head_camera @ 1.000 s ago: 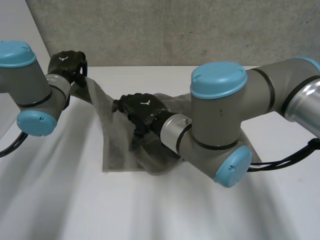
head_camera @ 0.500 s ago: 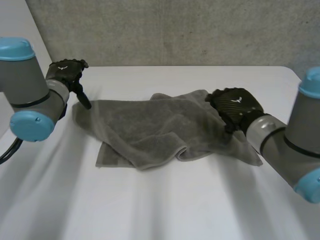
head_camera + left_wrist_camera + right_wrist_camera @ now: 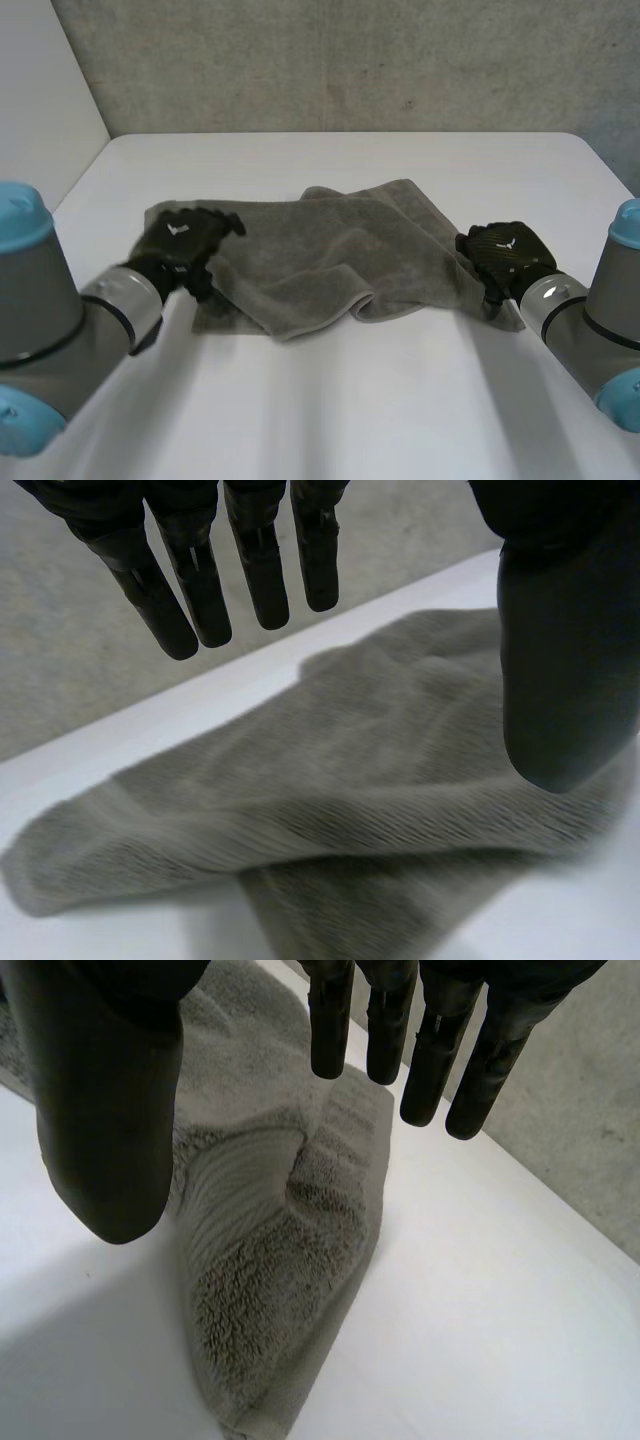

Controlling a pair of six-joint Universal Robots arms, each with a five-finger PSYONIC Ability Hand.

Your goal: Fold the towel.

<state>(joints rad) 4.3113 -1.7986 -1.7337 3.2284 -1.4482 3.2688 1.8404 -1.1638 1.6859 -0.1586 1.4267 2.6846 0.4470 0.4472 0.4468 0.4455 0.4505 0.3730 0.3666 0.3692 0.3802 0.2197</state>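
Note:
A grey towel (image 3: 320, 255) lies loosely folded and rumpled in the middle of the white table (image 3: 350, 420). My left hand (image 3: 182, 245) hovers over the towel's left end, fingers (image 3: 200, 580) straight and spread, nothing in them; the towel (image 3: 330, 780) lies below its palm. At the towel's right end my right hand (image 3: 507, 258) is open too, its fingers (image 3: 430, 1050) straight above a bunched corner of the towel (image 3: 280, 1250).
A grey concrete wall (image 3: 340, 60) stands behind the table's far edge. White tabletop stretches in front of the towel and to both sides.
The left hand let go of the raised towel end and came down and inward over the towel's left end. The right hand drew back from the middle to the right end. The towel dropped flat.

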